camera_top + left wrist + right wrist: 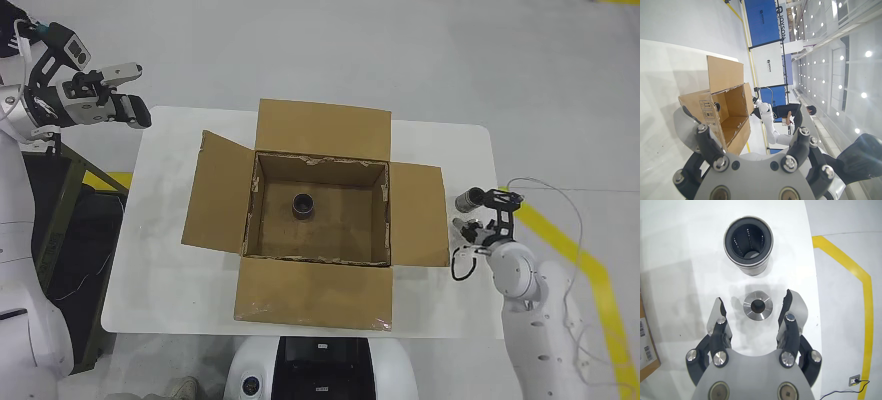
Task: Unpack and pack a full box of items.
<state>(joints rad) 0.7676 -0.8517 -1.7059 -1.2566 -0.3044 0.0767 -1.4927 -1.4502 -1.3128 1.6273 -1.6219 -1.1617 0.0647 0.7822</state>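
A white table (pixel 170 260) with rounded corners bears an open cardboard box (pixel 312 292) at its middle, its four flaps spread outward. Near the table's right edge, apart from the box, a black linear bearing (pixel 748 245) stands on end. A small slotted steel collet (pixel 757 307) stands near it, bore up.

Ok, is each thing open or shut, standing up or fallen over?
Brown cardboard box: open, all four flaps folded out.
Small dark cylinder inside the box: standing upright on its floor.
Black-and-silver hollow cylinder on the table: upright, open end up.
Small silver metal cone: upright between the fingers of the right gripper, not gripped.
Right gripper: open.
Left gripper: open, empty.
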